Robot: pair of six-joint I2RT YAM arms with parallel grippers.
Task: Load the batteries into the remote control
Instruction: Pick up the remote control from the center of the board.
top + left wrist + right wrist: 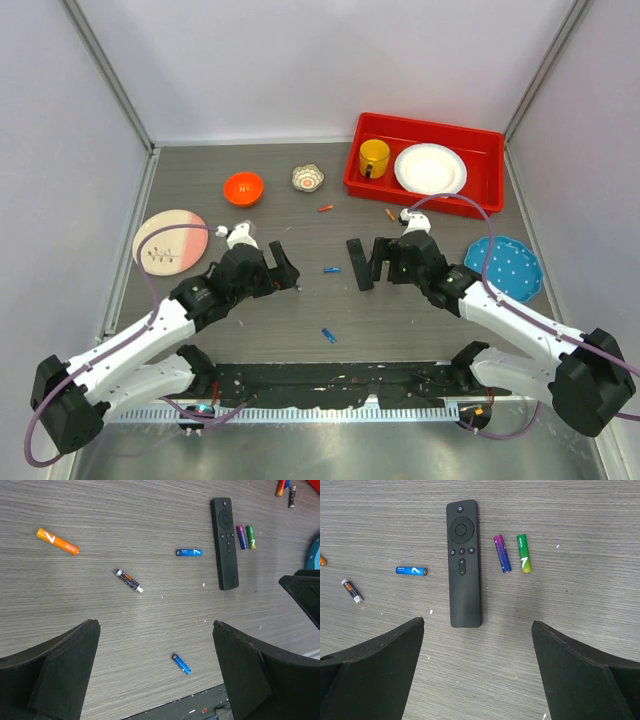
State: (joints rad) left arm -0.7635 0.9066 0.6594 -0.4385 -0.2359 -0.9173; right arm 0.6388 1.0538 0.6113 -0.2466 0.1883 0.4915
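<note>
Closest to the arm bases, one blue battery [328,335] is left lying loose on the tabletop [400,320], touched by nothing. A bit further out both tools are held low over the wood: the left tool [156,625] is spread wide with nothing in it, and the right tool [478,624] is just as wide and just as empty. The remote control [464,565] is found right under the right tool, flat on the tabletop, buttons up, so no battery recess can be seen; it's presumably on the underside. A second blue battery [411,571] and a dark battery [352,591] are spotted off to one side of it, and a purple battery [502,553] and a green battery [523,553] side by side just beside the other. Further back an orange battery [325,208] is seen, then an orange bowl [243,187] and a red bin [430,127] by the far edge.

What could go wrong: nothing looks loaded yet, and the remote probably has to be flipped first. A slim flat bar like that can easily get skated across the tabletop instead of lifted if it's pinched off-centre. The batteries are round, so one could be sent rolling by a nudge, and the purple/green pair is so tight that one may get knocked when the other is grabbed
</note>
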